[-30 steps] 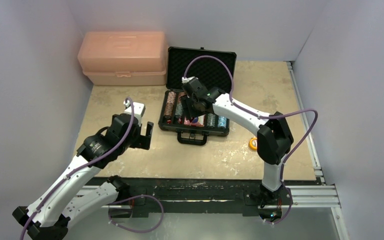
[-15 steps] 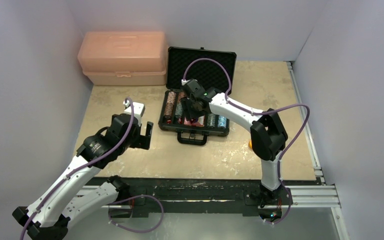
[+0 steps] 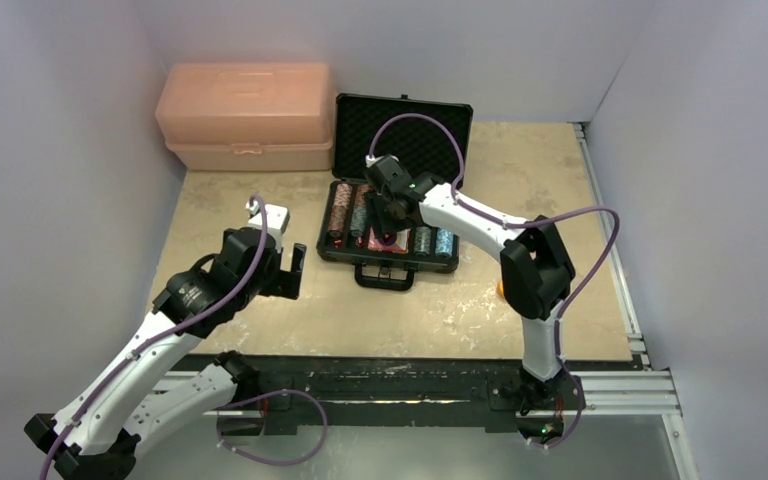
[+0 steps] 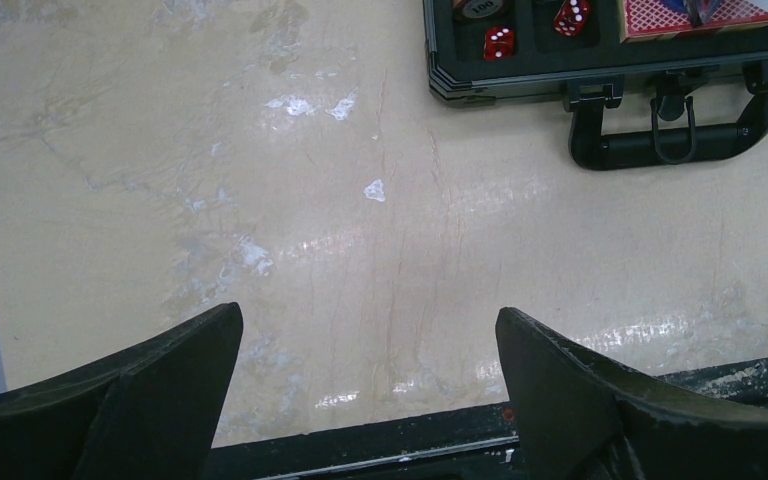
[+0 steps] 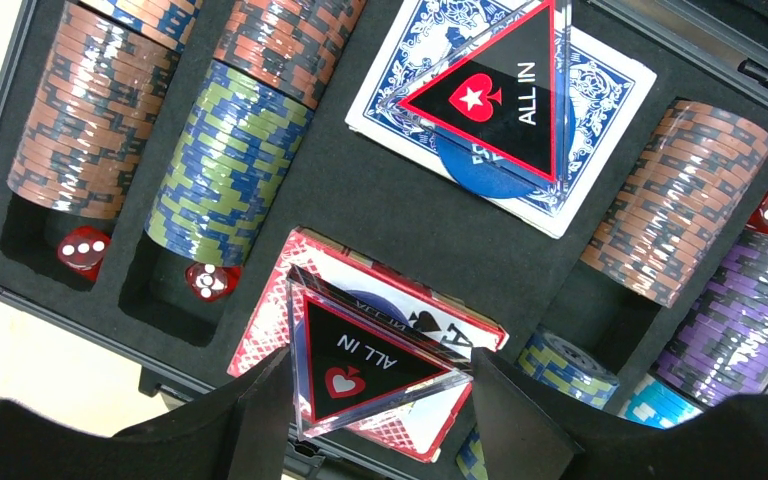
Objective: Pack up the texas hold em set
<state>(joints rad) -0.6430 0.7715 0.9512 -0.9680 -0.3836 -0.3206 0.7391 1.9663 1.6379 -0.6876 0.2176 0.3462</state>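
The right gripper (image 5: 380,405) pinches a clear triangular button (image 5: 360,365) between its two fingers (the red-heart "ALL IN" one). It holds the button just over the red-backed deck (image 5: 260,345) in the middle of the case (image 5: 360,190); I cannot tell whether button and cards touch. Beyond it lies the blue-backed deck (image 5: 390,90) with a second triangular button (image 5: 505,90) and a blue chip on top. Chip stacks (image 5: 225,165) fill the foam slots on both sides, and red dice (image 5: 82,250) sit at the slot ends. The case stands open mid-table, its lid (image 3: 400,135) upright at the back and its handle (image 4: 675,145) toward the arms. The left gripper (image 4: 370,350) hangs spread wide over the bare table (image 4: 360,200), left of the case and holding nothing. A salmon-pink box (image 3: 245,115) sits closed in the far left corner.
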